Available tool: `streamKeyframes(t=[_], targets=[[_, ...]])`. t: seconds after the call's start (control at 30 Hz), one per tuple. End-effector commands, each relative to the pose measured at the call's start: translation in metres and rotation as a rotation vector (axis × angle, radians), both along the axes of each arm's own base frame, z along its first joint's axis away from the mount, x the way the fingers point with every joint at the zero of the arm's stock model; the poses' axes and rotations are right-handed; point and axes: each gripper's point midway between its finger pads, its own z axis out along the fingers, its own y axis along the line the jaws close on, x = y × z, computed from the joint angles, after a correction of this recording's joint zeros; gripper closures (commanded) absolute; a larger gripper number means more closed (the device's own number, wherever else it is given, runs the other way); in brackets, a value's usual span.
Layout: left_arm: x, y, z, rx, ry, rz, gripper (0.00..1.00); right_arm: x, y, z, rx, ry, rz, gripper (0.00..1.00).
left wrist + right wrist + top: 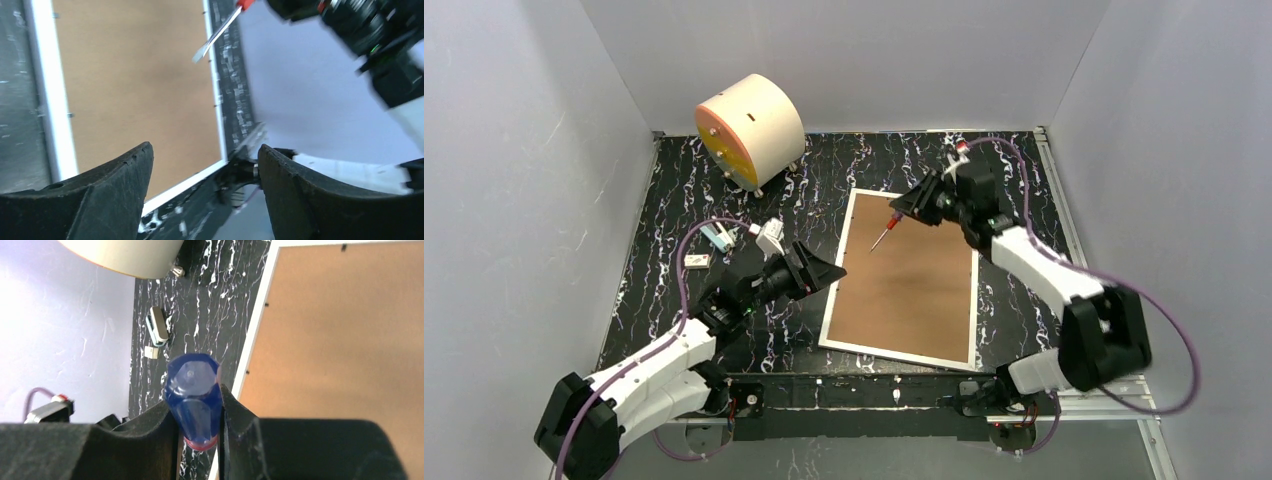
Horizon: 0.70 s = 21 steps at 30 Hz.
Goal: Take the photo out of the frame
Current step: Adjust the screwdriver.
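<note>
The frame (894, 356) lies face down mid-table, thin white rim around its brown back panel (914, 290). The photo is hidden beneath that panel. My right gripper (912, 205) hovers over the frame's far left corner, shut on a screwdriver's blue handle (192, 385); its red-collared shaft (881, 238) slants down toward the panel without clearly touching it. The left gripper (822, 268) is open and holds nothing, just off the frame's left edge. In the left wrist view its jaws (205, 147) stand wide apart, with the frame's rim (55, 115) and the screwdriver tip (215, 37) beyond them.
A cream cylinder with an orange face (749, 130) stands at the back left. A small teal-and-white item (717, 237) and a small white block (697, 261) lie left of the left gripper. Grey walls enclose the black marbled table; a metal rail (1054, 190) runs along its right side.
</note>
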Motion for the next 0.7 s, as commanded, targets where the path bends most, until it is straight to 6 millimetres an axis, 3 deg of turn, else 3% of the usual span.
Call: streamKeyframes(t=[0.0,0.03,0.2,0.67], targets=[[0.000,-0.019,0.060,-0.407,-0.025,0.012,0.25,-0.013,-0.019,0.038,0.119,-0.143,-0.260,0.99],[0.002,-0.019,0.067,-0.445,-0.026,0.023,0.25,-0.019,-0.021,0.046,0.127,-0.165,-0.294,0.99],[0.004,-0.036,0.085,-0.496,-0.036,0.032,0.22,-0.047,-0.020,0.042,0.142,-0.190,-0.433,0.99],[0.028,-0.038,0.066,-0.532,0.016,0.251,0.20,-0.088,0.012,0.081,0.301,-0.306,-0.503,0.99]])
